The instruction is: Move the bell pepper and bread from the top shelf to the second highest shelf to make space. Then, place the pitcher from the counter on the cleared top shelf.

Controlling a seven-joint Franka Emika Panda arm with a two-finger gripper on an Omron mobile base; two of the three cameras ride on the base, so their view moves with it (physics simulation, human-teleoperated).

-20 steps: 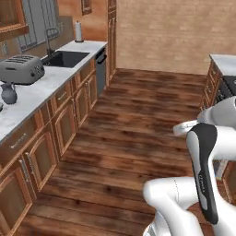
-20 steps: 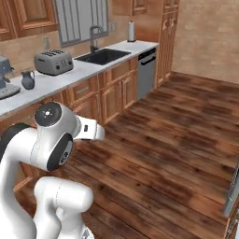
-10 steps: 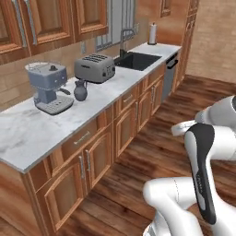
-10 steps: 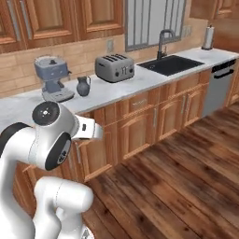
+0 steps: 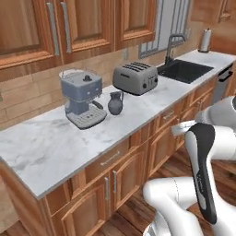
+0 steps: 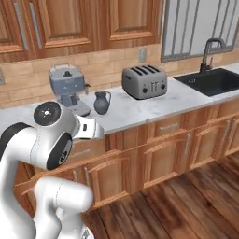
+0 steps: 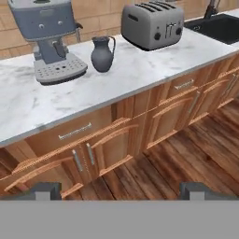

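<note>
The pitcher [image 5: 115, 103] [image 6: 101, 102] [image 7: 102, 54] is a dark slate-blue jug standing upright on the marble counter [image 5: 55, 143] [image 6: 130, 111] [image 7: 140, 70], between a grey-blue espresso machine and a toaster. My gripper [image 7: 121, 190] is open and holds nothing. In the hand view its two dark fingertips [image 7: 44, 189] stand wide apart, low in front of the wooden cabinet doors, well short of the pitcher and above counter height. The bell pepper, the bread and the top shelf are out of view.
An espresso machine [image 5: 83, 97] [image 7: 49, 37] stands just left of the pitcher, and a grey toaster [image 5: 136, 78] [image 6: 144, 81] just right of it. Further right lie a black sink [image 5: 184, 71] [image 6: 212, 80] with a tap and a paper towel roll [image 5: 205, 40]. Wall cabinets hang above; wooden floor lies below.
The whole picture has shifted: the base has swung and driven towards the counter, so pitcher, espresso machine and toaster now sit close and central. The gripper has stayed open.
</note>
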